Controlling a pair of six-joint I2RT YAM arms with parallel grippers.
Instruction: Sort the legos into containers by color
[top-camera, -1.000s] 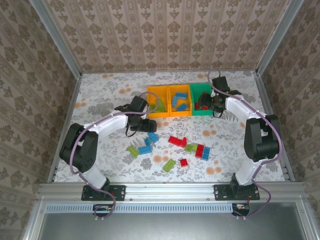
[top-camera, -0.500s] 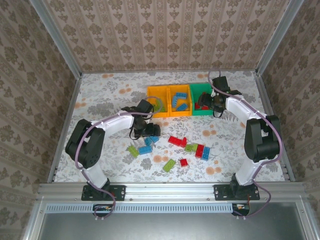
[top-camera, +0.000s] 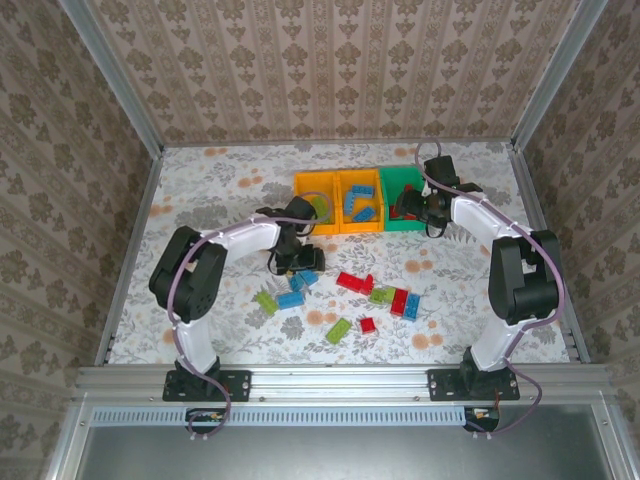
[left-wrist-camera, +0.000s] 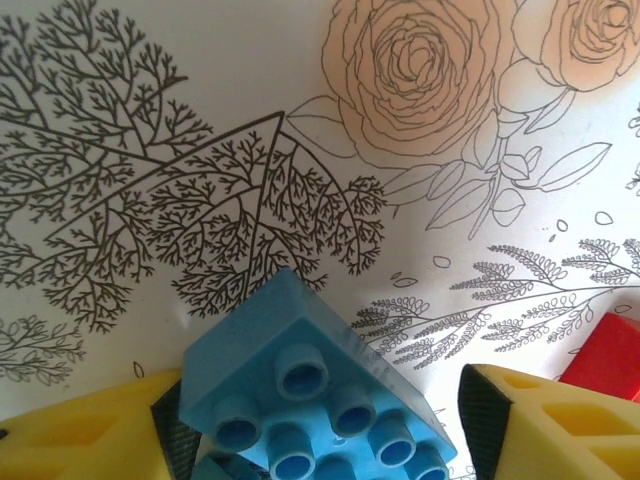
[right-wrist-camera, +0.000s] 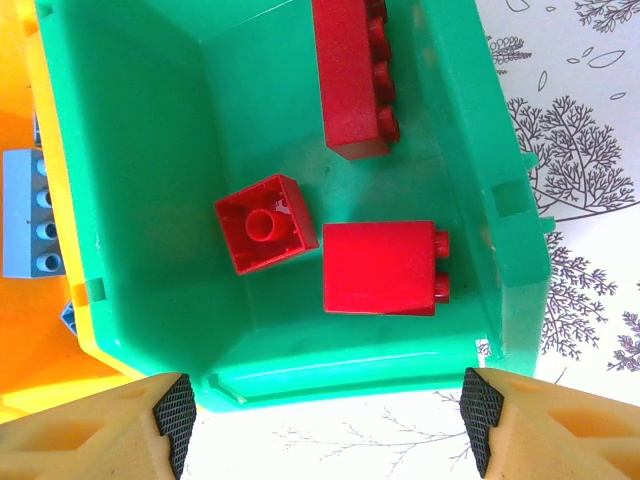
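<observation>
My left gripper (top-camera: 299, 260) is low over the table, open, its yellow fingers (left-wrist-camera: 560, 420) on either side of a light blue lego (left-wrist-camera: 310, 395) lying studs-up; the brick sits close to the left pad. A red lego's corner (left-wrist-camera: 610, 355) shows to the right. My right gripper (right-wrist-camera: 325, 420) hangs open above the near rim of the green container (right-wrist-camera: 150, 150), which holds three red legos (right-wrist-camera: 385, 268). From above, the two orange-yellow containers (top-camera: 300, 222) (top-camera: 343, 224) hold lime green and blue legos, with the green container (top-camera: 388, 222) beside them.
Loose legos lie in the middle of the table: blue (top-camera: 291, 299), lime green (top-camera: 265, 301) (top-camera: 338, 330) (top-camera: 381, 295), red (top-camera: 350, 281) (top-camera: 367, 324) (top-camera: 400, 302). Metal frame posts and patterned walls close in the table on three sides.
My left gripper has moved right and toward the near side, from beside the left orange-yellow container down over the blue lego. The right arm has stayed put.
</observation>
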